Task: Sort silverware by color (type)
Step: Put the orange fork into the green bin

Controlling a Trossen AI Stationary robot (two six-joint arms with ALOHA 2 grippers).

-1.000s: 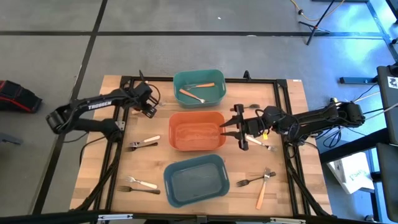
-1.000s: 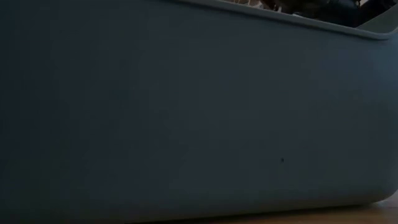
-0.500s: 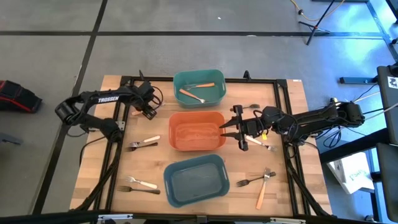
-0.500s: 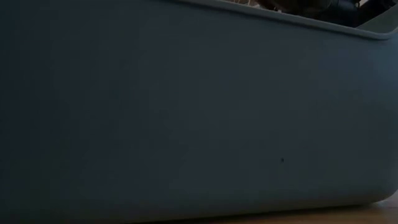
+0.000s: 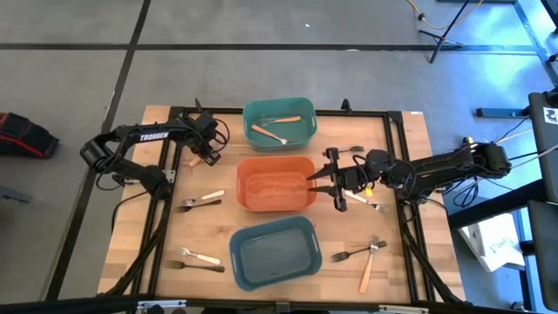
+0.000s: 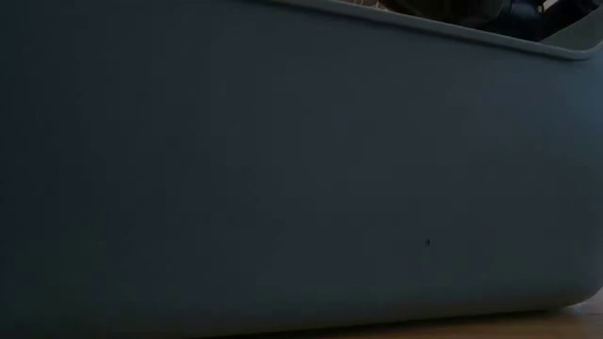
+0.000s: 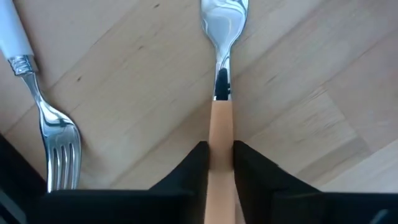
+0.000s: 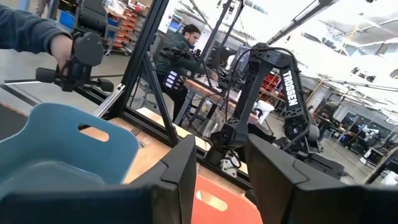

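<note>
Between the fingers, left gripper (image 7: 220, 163): a brown-handled fork (image 7: 221, 118), pinched at the handle, lying on the table (image 7: 298, 99).
Just beside it: a cream-handled fork (image 7: 37, 93), flat on the wood.
Right gripper (image 5: 330, 180): fingers parted, holding nothing, high above the orange bin (image 5: 275, 184) rim.
</note>
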